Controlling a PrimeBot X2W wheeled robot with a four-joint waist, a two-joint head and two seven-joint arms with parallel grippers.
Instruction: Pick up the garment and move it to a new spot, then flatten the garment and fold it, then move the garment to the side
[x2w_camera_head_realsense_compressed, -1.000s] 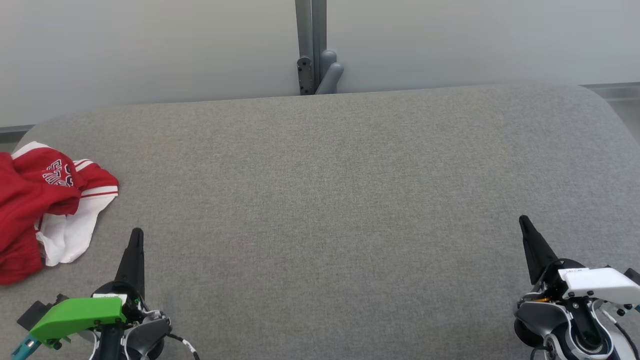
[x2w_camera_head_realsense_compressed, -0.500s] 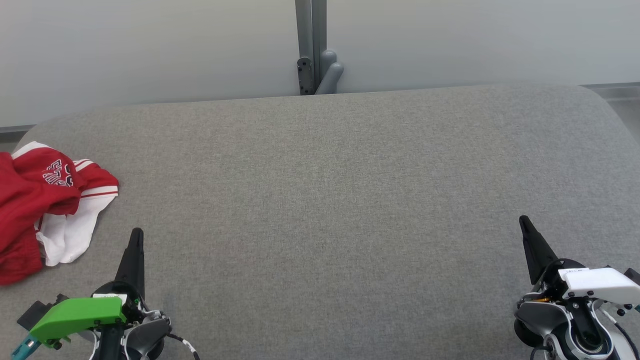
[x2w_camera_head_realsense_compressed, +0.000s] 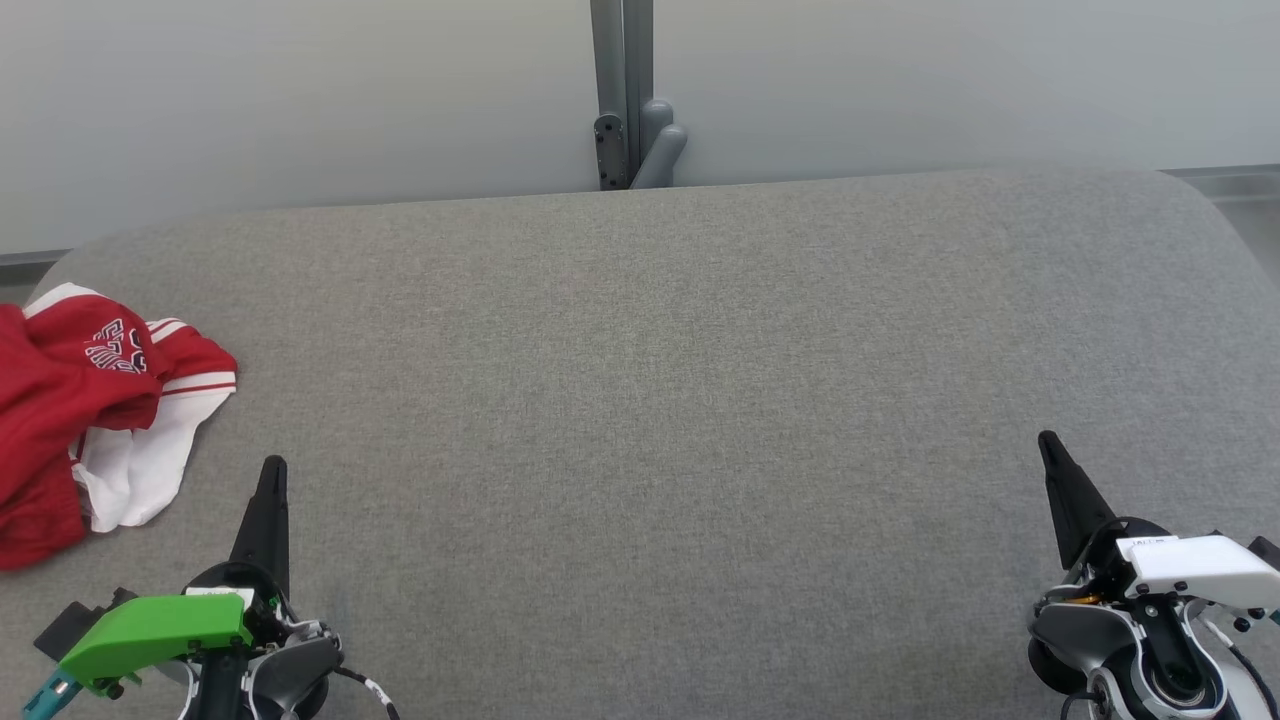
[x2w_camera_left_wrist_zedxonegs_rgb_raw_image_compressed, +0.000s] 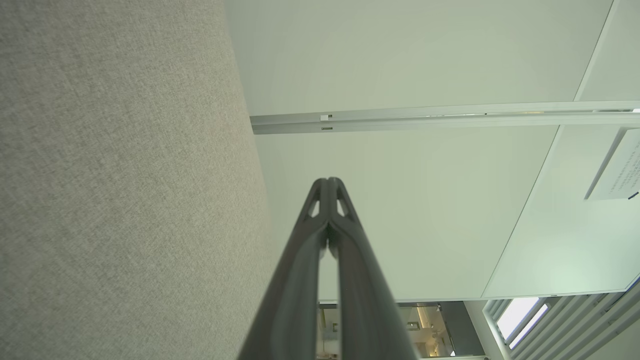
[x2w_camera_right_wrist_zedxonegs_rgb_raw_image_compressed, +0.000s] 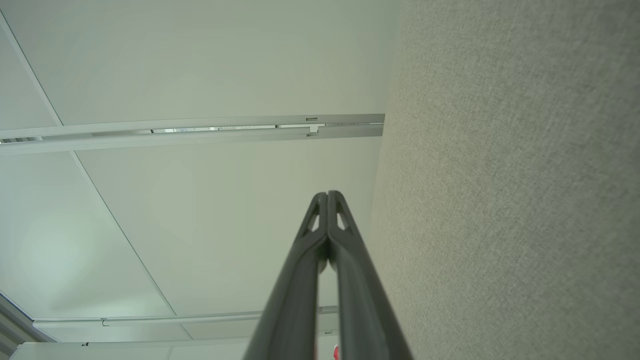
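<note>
Black fingers of the left pincer (x2w_camera_head_realsense_compressed: 272, 466) are pressed together on nothing, low over the near left of the grey cloth counter (x2w_camera_head_realsense_compressed: 640, 400). The right pincer (x2w_camera_head_realsense_compressed: 1047, 438), likewise closed and empty, hangs at the near right. Open cloth runs between them to the rounded far edge. A crumpled red-and-white garment (x2w_camera_head_realsense_compressed: 70, 420) lies at the left edge, near the left pincer but apart from it. Behind the far edge stands a grey post (x2w_camera_head_realsense_compressed: 622, 90).
</note>
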